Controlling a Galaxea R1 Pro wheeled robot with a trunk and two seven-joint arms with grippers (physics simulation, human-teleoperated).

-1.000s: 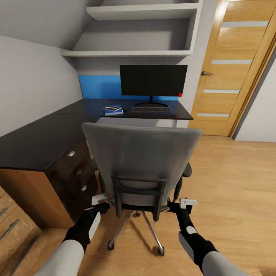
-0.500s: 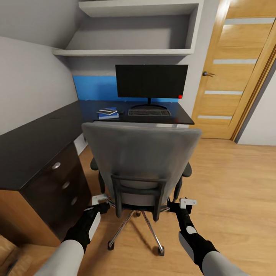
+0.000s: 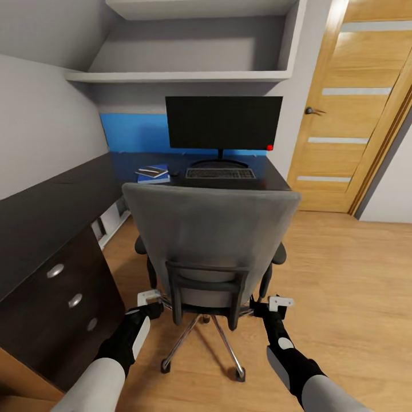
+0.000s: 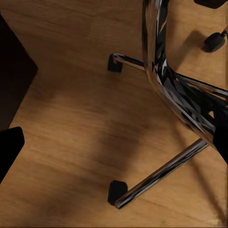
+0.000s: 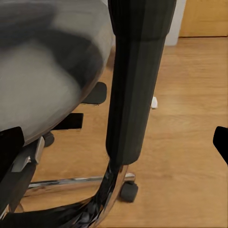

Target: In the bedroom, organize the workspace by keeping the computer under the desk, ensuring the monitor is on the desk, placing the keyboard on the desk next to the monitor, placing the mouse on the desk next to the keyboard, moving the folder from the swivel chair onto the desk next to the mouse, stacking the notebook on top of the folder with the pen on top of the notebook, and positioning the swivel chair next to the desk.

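The grey swivel chair (image 3: 212, 240) stands right in front of me, its back toward me and facing the black desk (image 3: 46, 212). On the desk's far end stand the monitor (image 3: 223, 122) and, before it, the keyboard (image 3: 220, 173). Left of the keyboard lies the small mouse (image 3: 175, 171), then the blue folder (image 3: 153, 178) with the dark notebook (image 3: 151, 170) on it. The pen is too small to tell. The computer is hidden. My left gripper (image 3: 150, 300) (image 4: 116, 142) is open beside the chrome base. My right gripper (image 3: 274, 303) (image 5: 118, 147) is open around the black armrest post (image 5: 135, 80).
The desk's drawer unit (image 3: 68, 297) with silver knobs is close on my left. A wood door (image 3: 355, 114) stands at the right, and grey wall shelves (image 3: 189, 74) hang over the desk. Wood floor (image 3: 343, 274) lies open to the right of the chair.
The view has advanced toward the desk with the chair keeping its place between my arms. The drawer unit has slid left and nearer. Both grippers stay as they were.
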